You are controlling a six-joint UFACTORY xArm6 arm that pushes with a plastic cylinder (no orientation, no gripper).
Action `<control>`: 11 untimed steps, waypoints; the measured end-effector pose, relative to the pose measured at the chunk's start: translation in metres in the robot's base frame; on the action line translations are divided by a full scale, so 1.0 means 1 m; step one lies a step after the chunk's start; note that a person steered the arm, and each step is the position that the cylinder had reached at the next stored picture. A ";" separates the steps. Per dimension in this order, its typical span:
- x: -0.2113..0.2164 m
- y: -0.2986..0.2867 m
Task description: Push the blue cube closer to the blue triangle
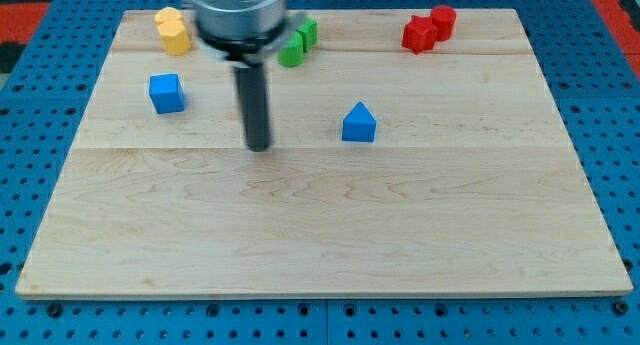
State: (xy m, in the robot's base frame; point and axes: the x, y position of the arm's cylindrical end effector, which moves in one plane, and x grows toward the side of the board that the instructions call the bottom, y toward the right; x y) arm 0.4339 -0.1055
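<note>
The blue cube sits on the wooden board at the view's upper left. The blue triangle sits near the board's middle, to the right of the cube. My tip rests on the board between them, to the right of and slightly below the cube, and to the left of the triangle. It touches neither block.
Two yellow blocks lie at the top left. Two green blocks lie at the top middle, partly behind the rod. A red star-shaped block and a red cylinder lie at the top right. A blue pegboard surrounds the board.
</note>
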 end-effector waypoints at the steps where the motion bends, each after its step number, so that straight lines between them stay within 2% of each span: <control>1: -0.009 -0.085; 2: -0.041 -0.116; 3: -0.082 -0.116; 4: -0.080 -0.042; 5: -0.073 0.009; 7: -0.094 0.051; 8: -0.084 0.090; 11: -0.073 0.094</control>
